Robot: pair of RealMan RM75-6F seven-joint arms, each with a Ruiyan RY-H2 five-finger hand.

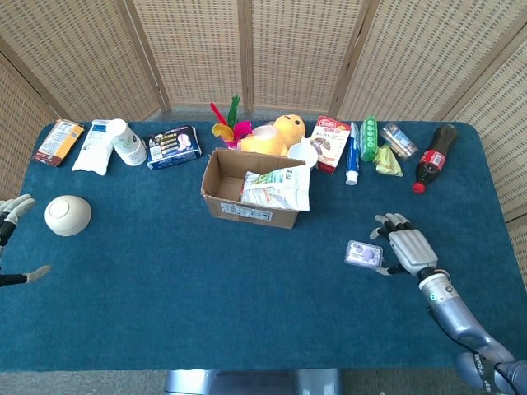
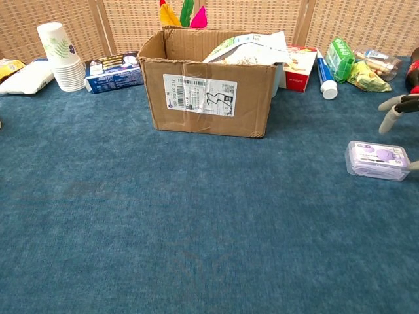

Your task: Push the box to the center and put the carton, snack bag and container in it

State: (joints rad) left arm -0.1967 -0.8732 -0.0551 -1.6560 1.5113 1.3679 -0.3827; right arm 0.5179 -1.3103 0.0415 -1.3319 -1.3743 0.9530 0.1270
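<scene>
Cardboard box (image 1: 249, 193) sits mid-table, toward the back, w/ snack bag (image 1: 277, 187) lying in it, sticking over the right rim. Clear container (image 1: 364, 254) w/ purple contents lies flat on the blue cloth, right of box, well apart from it. Right hand (image 1: 405, 248) just beside container on its right side, fingers spread, holding nothing (thumb tip looks very near the container's edge, contact unclear). Left hand (image 1: 11, 239) at far left table edge, fingers apart, empty, near white bowl (image 1: 67, 215). Red carton (image 1: 331, 142) stands behind box.
</scene>
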